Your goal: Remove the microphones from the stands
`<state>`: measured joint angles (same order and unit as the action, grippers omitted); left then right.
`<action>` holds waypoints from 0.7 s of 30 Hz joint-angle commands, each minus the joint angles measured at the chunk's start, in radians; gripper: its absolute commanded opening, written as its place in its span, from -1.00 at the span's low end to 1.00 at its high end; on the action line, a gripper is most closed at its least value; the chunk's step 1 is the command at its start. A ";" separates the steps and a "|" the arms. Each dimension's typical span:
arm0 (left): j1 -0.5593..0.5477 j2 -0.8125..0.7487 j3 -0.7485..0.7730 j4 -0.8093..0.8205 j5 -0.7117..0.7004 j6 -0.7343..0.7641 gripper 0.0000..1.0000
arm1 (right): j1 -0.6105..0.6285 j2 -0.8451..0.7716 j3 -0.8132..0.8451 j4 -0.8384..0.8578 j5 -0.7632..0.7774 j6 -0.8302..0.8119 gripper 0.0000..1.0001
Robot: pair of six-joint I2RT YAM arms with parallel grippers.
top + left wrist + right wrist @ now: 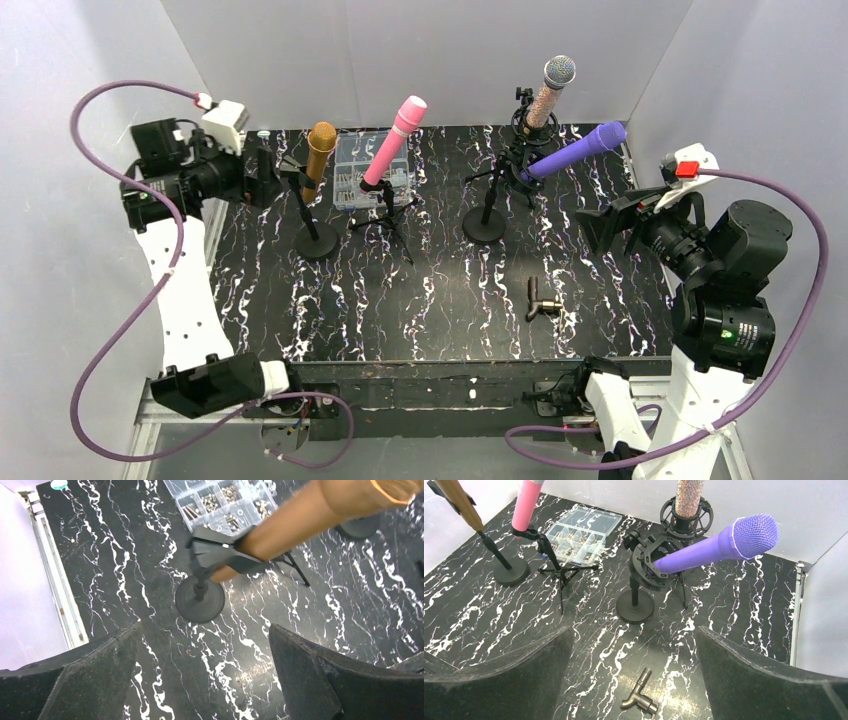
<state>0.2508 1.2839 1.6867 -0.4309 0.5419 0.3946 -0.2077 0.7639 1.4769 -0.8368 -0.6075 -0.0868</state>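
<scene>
Four microphones stand in holders at the back of the black marbled table (430, 310): a gold one (320, 150), a pink one (395, 140), a glittery one with a silver head (548, 95) and a purple one (575, 150). My left gripper (272, 178) is open just left of the gold microphone (310, 515), which sits in a black clip (220, 555) over a round base (200, 599). My right gripper (605, 222) hangs open to the right of the purple microphone (719, 545), which rests in a ring mount (649, 562). Nothing lies between either pair of fingers.
A clear parts box (365, 170) lies behind the pink microphone's tripod (385, 215). A small metal tap (542, 303) lies on the table in front of the right gripper. White walls close in the back and both sides.
</scene>
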 commanded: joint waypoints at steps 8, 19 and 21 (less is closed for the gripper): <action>0.181 0.144 0.098 0.091 0.496 -0.032 0.99 | -0.001 0.024 -0.015 0.031 -0.044 0.001 1.00; 0.179 0.153 -0.102 0.193 0.546 0.022 0.99 | -0.001 0.016 -0.062 0.046 -0.044 0.000 1.00; 0.179 0.138 -0.175 0.236 0.545 0.041 0.99 | -0.002 0.015 -0.067 0.044 -0.042 -0.002 1.00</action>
<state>0.4267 1.4803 1.6379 -0.2592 1.0080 0.3756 -0.2077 0.7834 1.4197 -0.8326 -0.6365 -0.0834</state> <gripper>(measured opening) 0.992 0.997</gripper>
